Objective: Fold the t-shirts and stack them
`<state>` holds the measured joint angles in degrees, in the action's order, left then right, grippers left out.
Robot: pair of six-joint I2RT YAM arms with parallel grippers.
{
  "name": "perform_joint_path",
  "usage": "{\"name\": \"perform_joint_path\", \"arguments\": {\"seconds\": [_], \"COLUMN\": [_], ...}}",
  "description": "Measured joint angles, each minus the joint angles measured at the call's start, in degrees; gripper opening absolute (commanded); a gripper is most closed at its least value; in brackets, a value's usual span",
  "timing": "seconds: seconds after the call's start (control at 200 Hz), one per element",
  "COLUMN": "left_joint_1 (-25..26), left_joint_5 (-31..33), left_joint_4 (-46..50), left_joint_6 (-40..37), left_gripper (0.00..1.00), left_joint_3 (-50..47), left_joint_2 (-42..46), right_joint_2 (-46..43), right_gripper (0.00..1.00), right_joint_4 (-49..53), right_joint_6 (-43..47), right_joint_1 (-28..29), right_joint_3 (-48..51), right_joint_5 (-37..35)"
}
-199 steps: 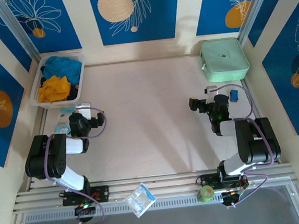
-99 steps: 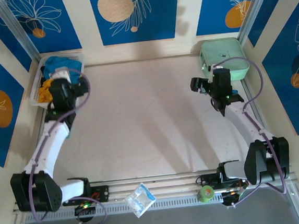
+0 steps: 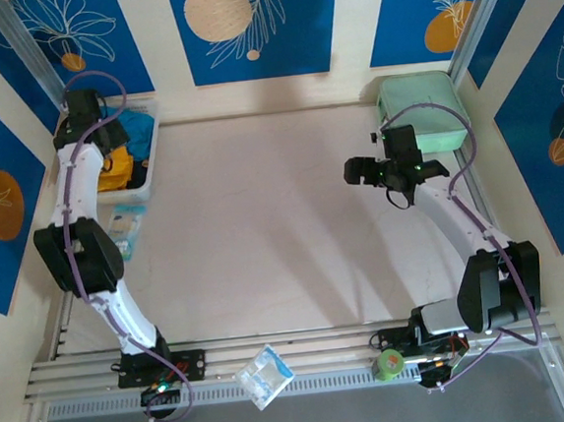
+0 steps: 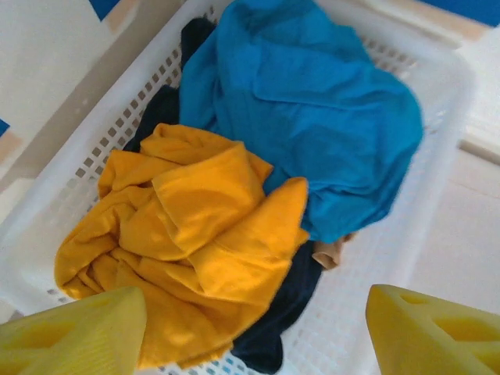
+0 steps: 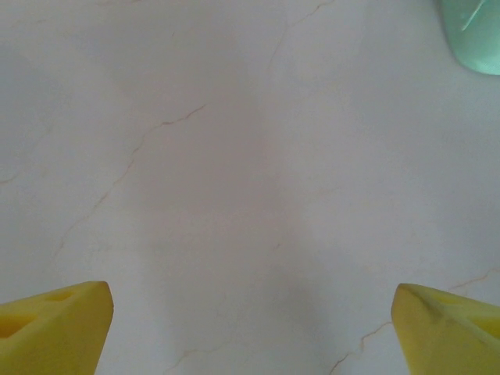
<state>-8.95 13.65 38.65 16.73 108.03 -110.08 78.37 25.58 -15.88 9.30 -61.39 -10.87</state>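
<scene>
Pickup step: left hand point(image 4: 258, 336) is hovering over the white basket point(image 4: 437, 70) at the surface's far-left corner, fingers point(image 4: 86, 332) spread wide, gripping nothing. Orange-yellow shirt point(image 4: 195, 234) is lying crumpled on top, teal-blue shirt point(image 4: 312, 117) is bunching up just beside it, and black shirt point(image 4: 285, 301) is peeking out underneath. I'm suggesting a straight drop onto orange's raised fold, pinching that shirt alone so black isn't dragging along, tips staying off the mesh wall. Right hand point(image 5: 250, 328) is hanging wide open and empty over bare surface point(image 5: 234, 156), mint case point(image 5: 473, 31) near it, probably waiting to take the cloth's other edge.
</scene>
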Motion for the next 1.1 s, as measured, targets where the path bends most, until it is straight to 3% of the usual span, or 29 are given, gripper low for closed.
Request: {"name": "perform_joint_path", "arguments": {"seconds": [0.495,0.685,0.951,1.041,1.101], "left_joint_1": [-1.9,-1.9,-1.9,-1.9,-1.9], "left_joint_5": [-13.8,-17.3,-17.0,-16.2,-16.0], "left_joint_4": [0.5,-3.6,-6.3,-7.0,-7.4], "left_joint_6": [-4.8,-7.1,-9.2,-9.2,-9.1], "left_gripper": [0.77,0.8,0.79,0.76,0.65], "left_joint_3": [25.6,28.4,29.4,29.6,29.7], "left_joint_2": [-21.5,-27.6,-34.4,-34.4,-34.6], "right_joint_2": [5.1,9.7,12.7,12.7,12.7], "right_gripper": [0.84,0.79,0.76,0.73,0.71], "right_joint_4": [1.1,1.4,2.3,2.6,2.7], "right_joint_6": [1.1,1.9,2.4,2.4,2.7], "right_joint_1": [0.5,0.6,2.7,3.5,4.0], "right_joint_3": [0.0,-0.3,-1.6,-2.1,-2.4], "right_joint_5": [0.8,0.9,1.0,1.0,0.9]}}
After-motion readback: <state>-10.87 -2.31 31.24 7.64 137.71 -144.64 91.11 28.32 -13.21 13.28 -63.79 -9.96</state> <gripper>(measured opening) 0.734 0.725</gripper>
